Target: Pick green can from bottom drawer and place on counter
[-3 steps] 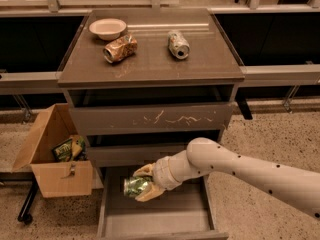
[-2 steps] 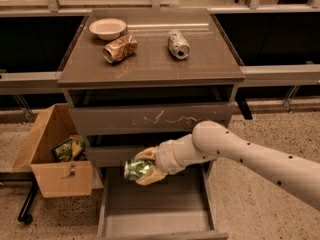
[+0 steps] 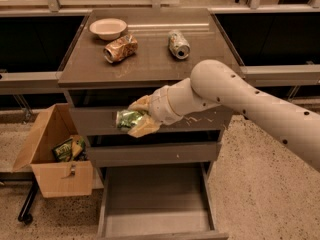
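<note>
The green can (image 3: 128, 119) is a small dark green dented can held lying on its side between the tan fingers of my gripper (image 3: 136, 118). The gripper is shut on it, in front of the top drawer front, just below the front edge of the counter (image 3: 150, 59). The bottom drawer (image 3: 156, 204) is pulled open below, and its flat grey floor is bare. My white arm reaches in from the right.
On the counter lie a tan-gold can (image 3: 120, 48), a silver-white can (image 3: 179, 44) and a pale bowl (image 3: 108, 28). An open cardboard box (image 3: 55, 154) with packets stands on the floor at the left of the cabinet.
My gripper has lifted the green can out of the bottom drawer, up past the middle drawer to just below the counter edge.
</note>
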